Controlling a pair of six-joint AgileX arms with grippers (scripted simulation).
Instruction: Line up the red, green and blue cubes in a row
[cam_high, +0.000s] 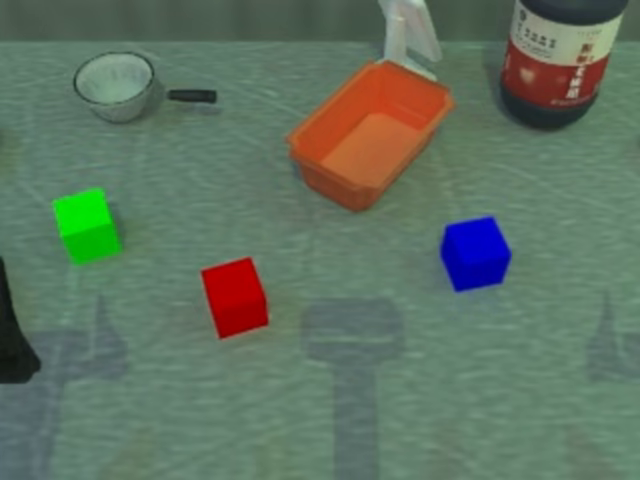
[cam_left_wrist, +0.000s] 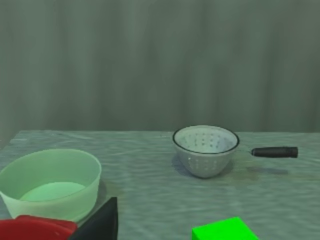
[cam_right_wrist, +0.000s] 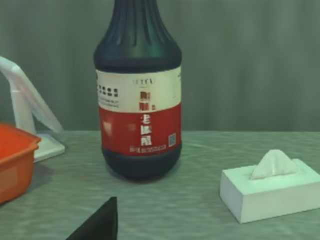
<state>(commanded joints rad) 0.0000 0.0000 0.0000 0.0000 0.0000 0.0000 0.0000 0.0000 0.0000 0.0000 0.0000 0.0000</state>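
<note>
Nothing lined up yet: three cubes lie scattered on the counter (cam_high: 180, 420). Left hand (cam_high: 12, 340) sits at the counter's left edge, only a dark part of it showing; whether its fingers are apart or together cannot be told. Green cube (cam_high: 87, 226) lies closest, just ahead of that hand; red cube (cam_high: 235, 297) farther out toward the middle. Blue cube (cam_high: 475, 253) lies well off toward the right arm's side; right hand not visible from above, its state unknown. Judgement: left arm nearer for green
</note>
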